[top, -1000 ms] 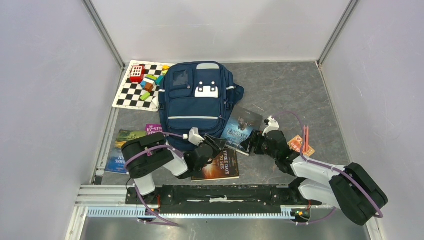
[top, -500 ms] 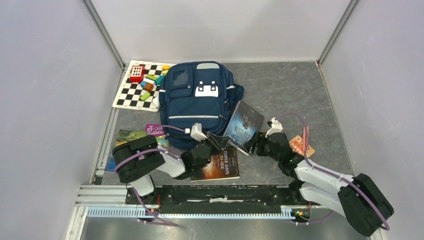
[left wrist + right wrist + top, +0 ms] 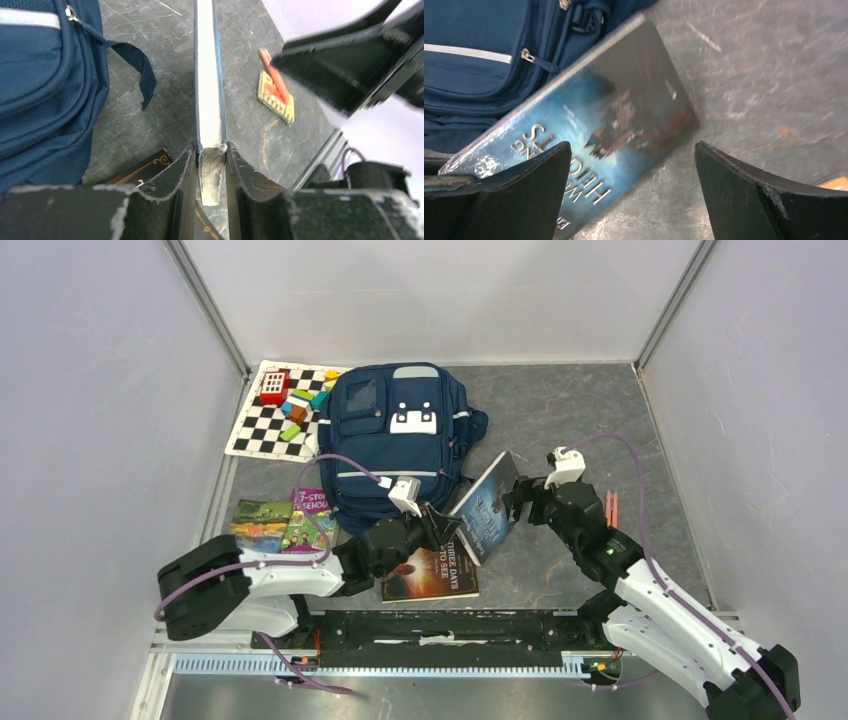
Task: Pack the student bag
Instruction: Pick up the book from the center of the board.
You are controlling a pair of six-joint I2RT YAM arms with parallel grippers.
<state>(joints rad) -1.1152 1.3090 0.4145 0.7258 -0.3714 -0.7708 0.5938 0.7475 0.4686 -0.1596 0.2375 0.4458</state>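
The navy student bag (image 3: 395, 440) lies flat at the table's middle back, its pockets and white buckle patch up; it also shows in the left wrist view (image 3: 45, 90) and the right wrist view (image 3: 489, 55). My left gripper (image 3: 437, 527) is shut on the near edge of a blue-covered book (image 3: 487, 505), holding it tilted up on edge just right of the bag; its page edge runs straight ahead between my fingers (image 3: 210, 100). My right gripper (image 3: 522, 502) is open, close to the book's right side, with the cover (image 3: 594, 125) in front of it.
A dark book "Three Days to See" (image 3: 435, 575) lies under the left gripper. Two colourful books (image 3: 285, 523) lie left of the bag. A checkerboard mat (image 3: 270, 425) with toy blocks (image 3: 290, 400) is at back left. An orange notepad with a pencil (image 3: 276, 90) lies at right.
My left gripper has taken the blue book and raised it from flat to standing on edge. My right gripper has opened wider and moved up and slightly right. Both arms' elbows swung outward.
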